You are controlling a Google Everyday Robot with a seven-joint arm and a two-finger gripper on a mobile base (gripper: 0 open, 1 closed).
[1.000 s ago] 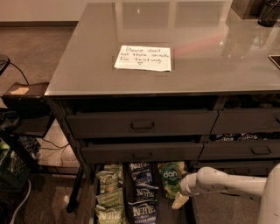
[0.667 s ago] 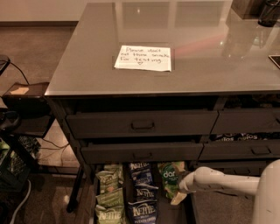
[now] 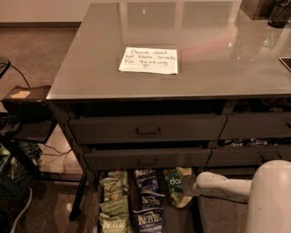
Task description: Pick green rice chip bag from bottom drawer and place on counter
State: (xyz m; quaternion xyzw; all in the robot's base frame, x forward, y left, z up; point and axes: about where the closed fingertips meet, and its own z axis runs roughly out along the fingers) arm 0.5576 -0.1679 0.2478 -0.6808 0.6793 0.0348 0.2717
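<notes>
Down at floor level, the btm drawer [image 3: 180, 221] stands pulled open under the desk, w/ snack bags in columns. The olive-green Kettle bags [image 3: 113, 200] are on the L and the dark blue Kettle bags [image 3: 148, 202] in the middle. The green rice chip bag [image 3: 174, 184] is at the back of the R column, just below the front of the drawer above. Its white "dang" lettering faces up, and the bag looks a bit crumpled.

The robot's gripper [image 3: 190, 187] is right at the bag's R edge, touching or v. close; can't tell which. The claw is spread, though its dark tip merges w/ the bag and shadow. The white arm [image 3: 223, 184] reaches in from the R, approx. level, over the drawer's R part.

Above, two drawers w/ black rectangular handles, upper drawer [image 3: 113, 129] and middle drawer [image 3: 113, 160], sit stacked, each pulled out a little. On top, the counter [image 3: 218, 59] is grey and glossy, w/ a white handwritten note [image 3: 149, 60] lying flat toward its L-centre. A dark cup [image 3: 277, 13] stands at the far back R corner. A black crate [image 3: 11, 179] sits on the floor to the L.
</notes>
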